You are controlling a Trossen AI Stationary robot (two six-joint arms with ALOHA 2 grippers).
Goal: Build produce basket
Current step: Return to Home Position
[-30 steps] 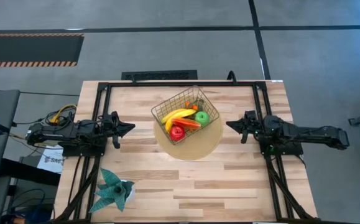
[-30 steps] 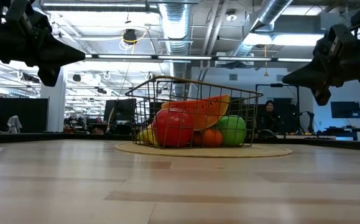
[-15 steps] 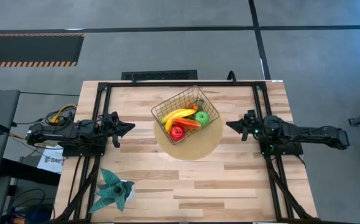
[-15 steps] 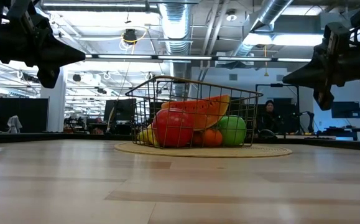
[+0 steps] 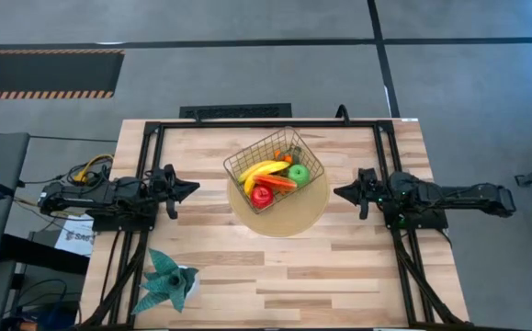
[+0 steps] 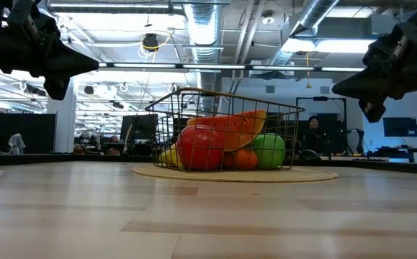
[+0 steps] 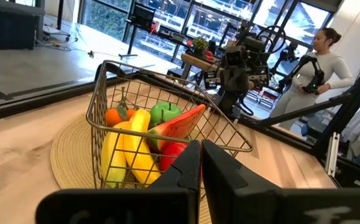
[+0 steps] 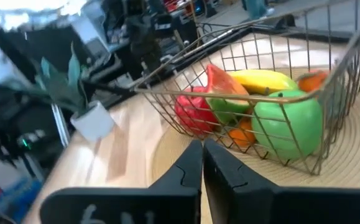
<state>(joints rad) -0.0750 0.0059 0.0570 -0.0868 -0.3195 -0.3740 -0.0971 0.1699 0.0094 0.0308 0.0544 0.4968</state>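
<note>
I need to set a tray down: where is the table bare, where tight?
Widest bare table: from the plant across to the right arm's side. Smaller patch: between left gripper and mat. Tight: the full basket, and the gap between mat and right gripper.

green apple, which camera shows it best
Right wrist view: the green apple is close and nearly whole behind basket wires. High view shows only its top; low and left wrist views show it partly hidden by other produce.
</note>
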